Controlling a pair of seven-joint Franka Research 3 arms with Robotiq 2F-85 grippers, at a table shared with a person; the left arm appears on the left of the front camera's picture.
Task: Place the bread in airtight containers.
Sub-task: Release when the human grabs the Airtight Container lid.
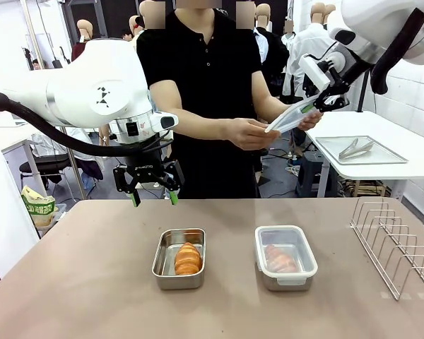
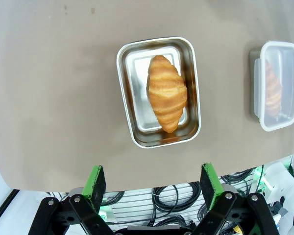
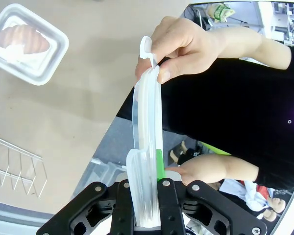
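a golden-brown ridged croissant roll (image 1: 188, 258) lies in the open steel tin (image 1: 162, 263); just right, a second roll (image 1: 280, 259) sits in the lidded tin (image 1: 305, 254); the wire rack (image 1: 396, 244) stands farther right.

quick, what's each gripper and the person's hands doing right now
Left gripper: open, holding nothing, above the table.
Right gripper: shut on the clear lid.
Person's hands: both on that same lid.

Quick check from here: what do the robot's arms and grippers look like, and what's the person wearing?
Glossy white arms with black cables; black two-finger grippers, left gripper and right gripper, both with green pads. The person wears a black short-sleeved top.
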